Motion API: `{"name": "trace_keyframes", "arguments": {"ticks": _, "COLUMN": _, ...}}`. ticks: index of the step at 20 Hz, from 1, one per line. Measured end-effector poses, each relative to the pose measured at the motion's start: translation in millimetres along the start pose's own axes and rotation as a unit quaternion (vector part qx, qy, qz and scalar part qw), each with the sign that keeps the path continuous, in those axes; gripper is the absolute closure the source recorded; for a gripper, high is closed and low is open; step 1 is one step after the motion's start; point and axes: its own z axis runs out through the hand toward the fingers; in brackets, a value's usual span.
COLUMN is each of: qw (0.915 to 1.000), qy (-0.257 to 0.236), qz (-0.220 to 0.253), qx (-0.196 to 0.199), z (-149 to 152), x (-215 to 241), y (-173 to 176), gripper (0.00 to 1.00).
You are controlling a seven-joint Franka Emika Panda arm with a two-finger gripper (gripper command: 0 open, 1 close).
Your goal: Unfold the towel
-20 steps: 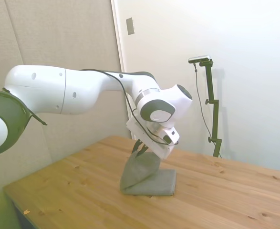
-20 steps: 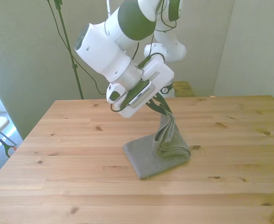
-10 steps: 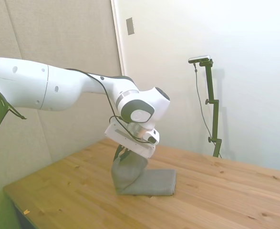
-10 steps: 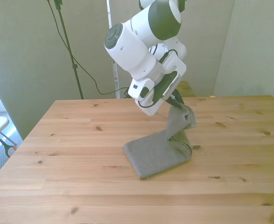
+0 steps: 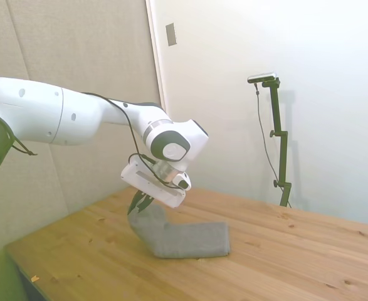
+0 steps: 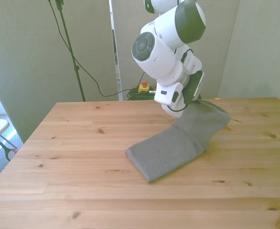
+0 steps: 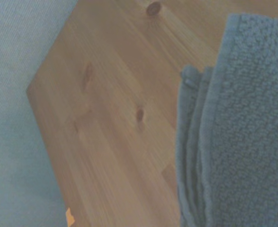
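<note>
Pincer | clenched on towel edge | far end flat on table

No readable text in any view

No lettering, label, brand mark, number or sign could be read in the side, front or wrist views.
</note>
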Motion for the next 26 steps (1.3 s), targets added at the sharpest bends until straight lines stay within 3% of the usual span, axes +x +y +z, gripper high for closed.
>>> {"name": "trace_keyframes", "arguments": {"ticks": 1, "qw": 1.0000, "qy": -0.008, "qz": -0.004, "qx": -0.001, "z": 6.5, "x": 0.3, "y": -5.1, "gripper": 1.00}}
{"name": "trace_keyframes", "arguments": {"ticks": 2, "qw": 0.9999, "qy": -0.015, "qz": -0.008, "qx": -0.003, "z": 13.0, "x": 0.3, "y": -10.3, "gripper": 0.00}}
{"name": "trace_keyframes", "arguments": {"ticks": 9, "qw": 0.9987, "qy": -0.043, "qz": -0.016, "qx": -0.021, "z": 49.3, "x": 1.1, "y": -23.8, "gripper": 0.00}}
{"name": "trace_keyframes", "arguments": {"ticks": 19, "qw": 0.9979, "qy": -0.056, "qz": -0.024, "qx": -0.025, "z": 65.7, "x": -4.0, "y": -36.8, "gripper": 0.00}}
{"name": "trace_keyframes", "arguments": {"ticks": 23, "qw": 0.9986, "qy": 0.018, "qz": 0.024, "qx": -0.043, "z": 53.7, "x": -11.5, "y": -38.3, "gripper": 0.00}}
{"name": "trace_keyframes", "arguments": {"ticks": 26, "qw": 0.9926, "qy": 0.088, "qz": 0.064, "qx": -0.054, "z": 45.6, "x": -9.4, "y": -33.7, "gripper": 0.00}}
